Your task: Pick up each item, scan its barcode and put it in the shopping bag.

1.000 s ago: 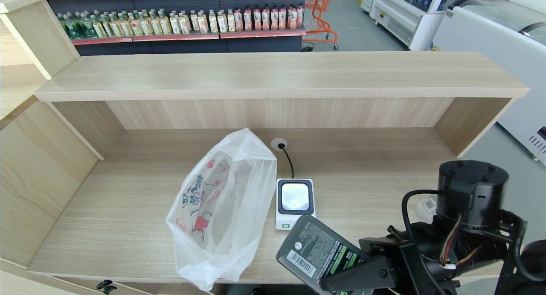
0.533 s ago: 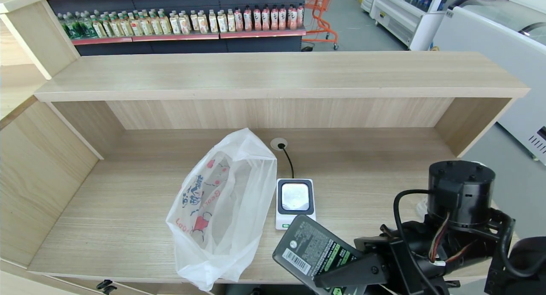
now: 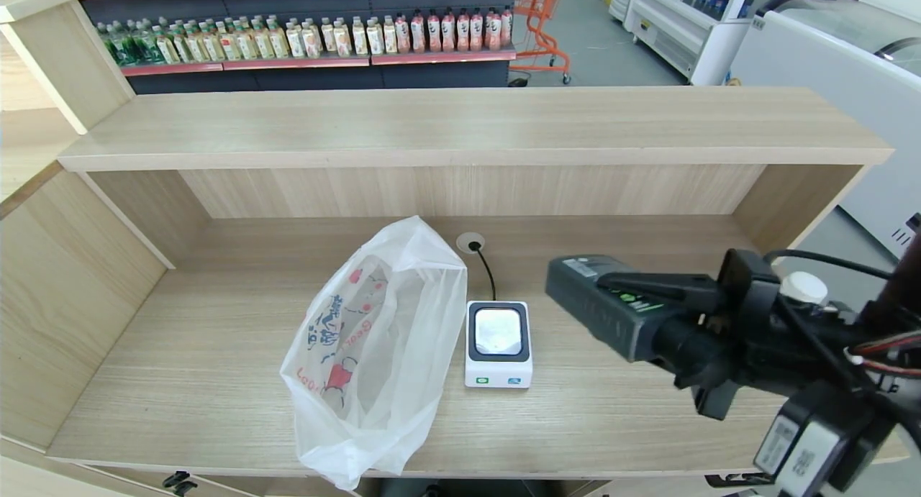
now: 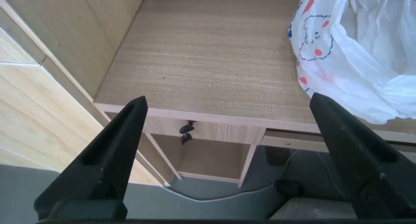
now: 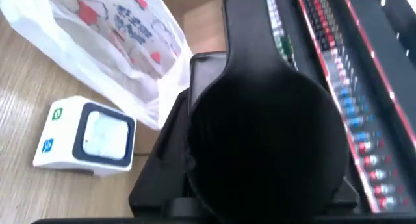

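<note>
My right gripper (image 3: pixel 624 304) is shut on a dark grey pack with a green label (image 3: pixel 586 299), held on its side above the counter, to the right of the scanner and a little behind it. The white scanner (image 3: pixel 498 342) with its dark glass window lies flat at mid-counter; it is also in the right wrist view (image 5: pixel 88 136), to the left of the pack (image 5: pixel 266 139). The white plastic shopping bag (image 3: pixel 374 346) with red and blue print lies open just left of the scanner. My left gripper (image 4: pixel 227 159) hangs open above the counter's front edge, near the bag (image 4: pixel 351 49).
The wooden counter (image 3: pixel 216 353) has side walls, a back wall and a raised shelf (image 3: pixel 460 123) on top. The scanner's black cable (image 3: pixel 486 270) runs to a hole at the back. A small white cap (image 3: pixel 802 287) peeks out behind my right arm.
My right arm has swung the dark pack up from the counter's front edge to the right of the scanner and turned it, so its barcode face now tilts away from my head camera.
</note>
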Controlling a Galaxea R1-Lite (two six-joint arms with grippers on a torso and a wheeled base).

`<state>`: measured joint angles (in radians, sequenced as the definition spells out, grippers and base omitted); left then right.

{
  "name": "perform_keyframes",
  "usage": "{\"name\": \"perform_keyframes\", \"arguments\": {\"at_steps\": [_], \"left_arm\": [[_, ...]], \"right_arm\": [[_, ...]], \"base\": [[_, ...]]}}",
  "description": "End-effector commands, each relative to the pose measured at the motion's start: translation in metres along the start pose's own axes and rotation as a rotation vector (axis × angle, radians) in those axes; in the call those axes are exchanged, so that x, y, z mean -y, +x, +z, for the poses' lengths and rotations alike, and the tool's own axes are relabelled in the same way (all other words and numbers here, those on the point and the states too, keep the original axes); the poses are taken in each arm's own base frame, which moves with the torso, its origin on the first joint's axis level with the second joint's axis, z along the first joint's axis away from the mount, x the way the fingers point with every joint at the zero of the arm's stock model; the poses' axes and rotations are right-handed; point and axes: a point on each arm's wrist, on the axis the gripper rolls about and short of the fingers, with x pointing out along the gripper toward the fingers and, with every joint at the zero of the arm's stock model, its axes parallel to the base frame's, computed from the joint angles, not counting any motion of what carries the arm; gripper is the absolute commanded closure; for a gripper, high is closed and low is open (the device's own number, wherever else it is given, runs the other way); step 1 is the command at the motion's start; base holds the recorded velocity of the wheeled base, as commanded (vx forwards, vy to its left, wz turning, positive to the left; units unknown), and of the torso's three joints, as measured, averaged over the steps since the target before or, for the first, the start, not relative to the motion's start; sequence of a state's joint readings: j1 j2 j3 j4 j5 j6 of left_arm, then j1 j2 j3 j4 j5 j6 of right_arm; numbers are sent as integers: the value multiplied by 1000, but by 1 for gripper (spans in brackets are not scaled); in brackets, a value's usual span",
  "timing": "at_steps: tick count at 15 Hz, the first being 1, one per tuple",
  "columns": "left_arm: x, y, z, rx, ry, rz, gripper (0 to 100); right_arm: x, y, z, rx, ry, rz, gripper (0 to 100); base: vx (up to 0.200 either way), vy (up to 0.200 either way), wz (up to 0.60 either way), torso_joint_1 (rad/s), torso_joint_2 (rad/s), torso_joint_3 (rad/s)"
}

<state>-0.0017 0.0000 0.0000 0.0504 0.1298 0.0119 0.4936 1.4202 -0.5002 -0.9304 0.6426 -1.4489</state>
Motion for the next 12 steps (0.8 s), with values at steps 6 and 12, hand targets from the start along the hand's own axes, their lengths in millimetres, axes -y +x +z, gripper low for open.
{"name": "perform_keyframes", "arguments": {"at_steps": [6,12], "left_arm": [[0,0,0,0,0,1,0],[0,0,0,0,0,2,0]], "right_arm": [[11,-72,-18,-485,1336,-269,100],[-11,-5,-58,-555,2091,-382,100]], "base": [[0,0,0,0,0,0],[0,0,0,0,0,0]]}}
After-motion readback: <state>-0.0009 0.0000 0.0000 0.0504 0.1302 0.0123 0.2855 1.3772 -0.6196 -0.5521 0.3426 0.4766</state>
